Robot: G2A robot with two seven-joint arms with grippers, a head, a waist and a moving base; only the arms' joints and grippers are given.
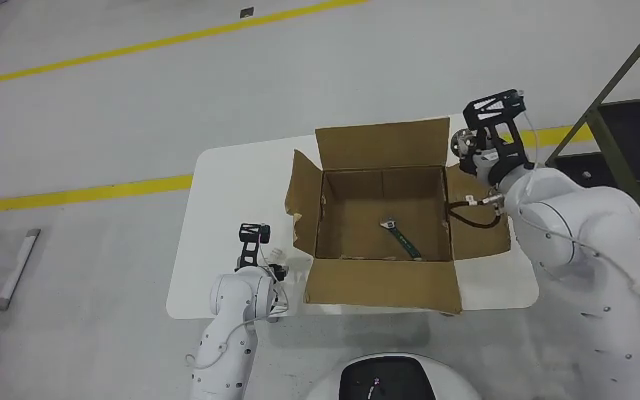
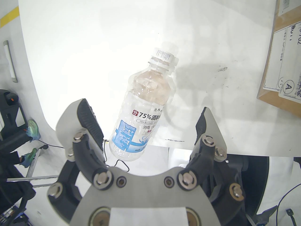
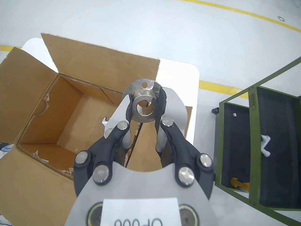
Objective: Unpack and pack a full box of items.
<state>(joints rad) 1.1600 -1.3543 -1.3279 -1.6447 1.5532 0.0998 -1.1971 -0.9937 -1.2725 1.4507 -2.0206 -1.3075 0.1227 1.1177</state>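
An open cardboard box stands mid-table with its flaps spread, and a wrench lies on its floor. A clear bottle with a white cap and blue label lies on the white table near the front left edge. My left gripper is open, one finger on each side of the bottle's lower half, and is seen from above left of the box. My right gripper is shut on a round metal flange, held over the box's right flap.
The white table has bare room left of the box. A green-framed cart with small parts stands on the floor to the right, off the table. The box's labelled outer side is close to the left gripper.
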